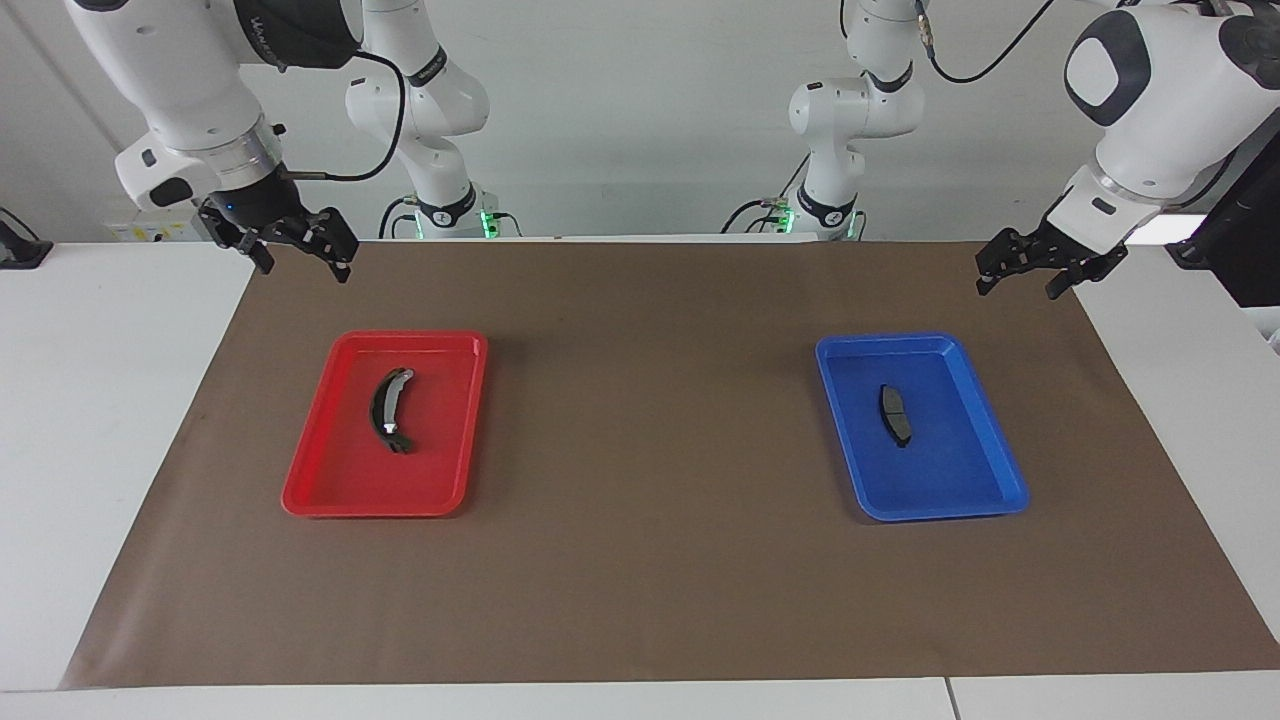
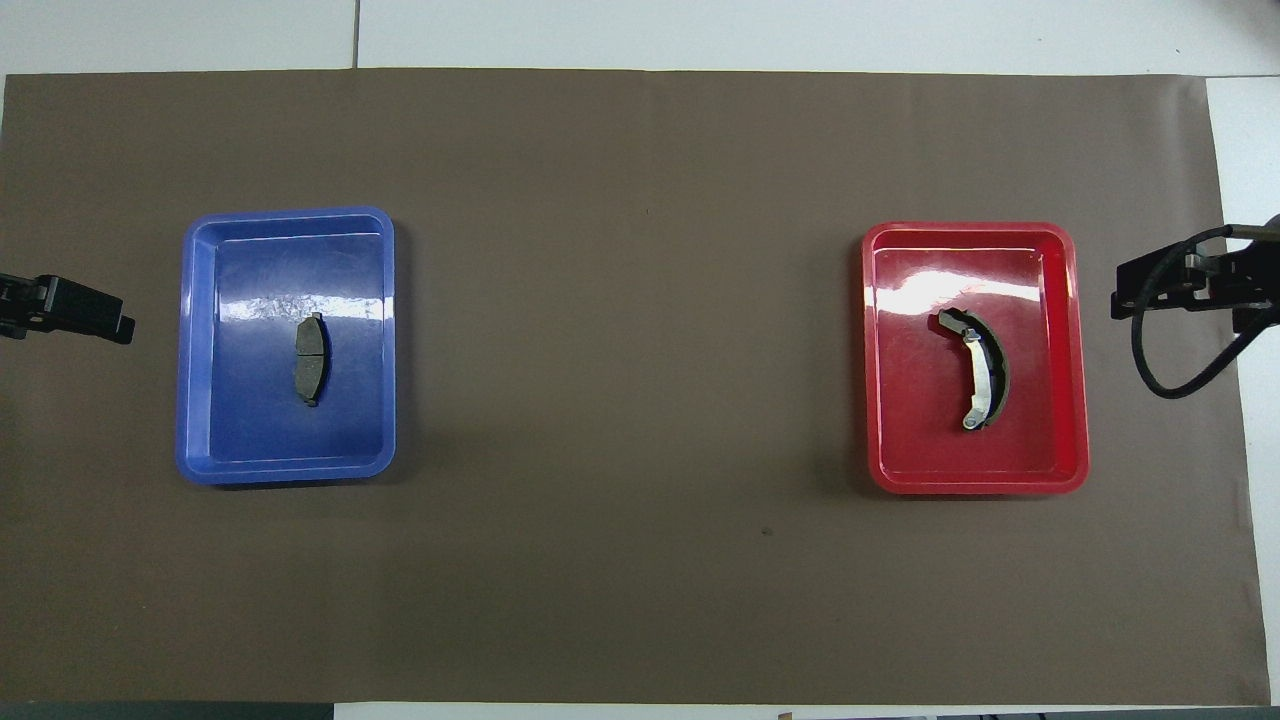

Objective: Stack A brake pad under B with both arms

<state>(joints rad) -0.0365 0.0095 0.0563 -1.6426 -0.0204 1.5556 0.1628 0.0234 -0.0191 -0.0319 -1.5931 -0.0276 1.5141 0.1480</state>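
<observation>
A brake pad [image 1: 896, 414] flat in blue tray [image 1: 990, 505], B [image 1: 392, 410] in red tray [image 1: 300, 500] — neither lifted. Left gripper [image 1: 1030, 268] and right gripper [image 1: 290, 243] parked over mat's left and right edges, fingers spread, empty. Pad best gripped first across short width — set on bare mat [image 1: 650, 400], B laid on top.

Grey pad [image 1: 895, 414], blue tray [image 1: 980, 500]; black/silver (strip) B [image 1: 391, 410], red tray [image 1: 320, 495].

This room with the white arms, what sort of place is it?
Probably a robotics lab: a brown paper mat covers a white table, with brake parts laid in a red plastic tray and a blue plastic tray.
</observation>
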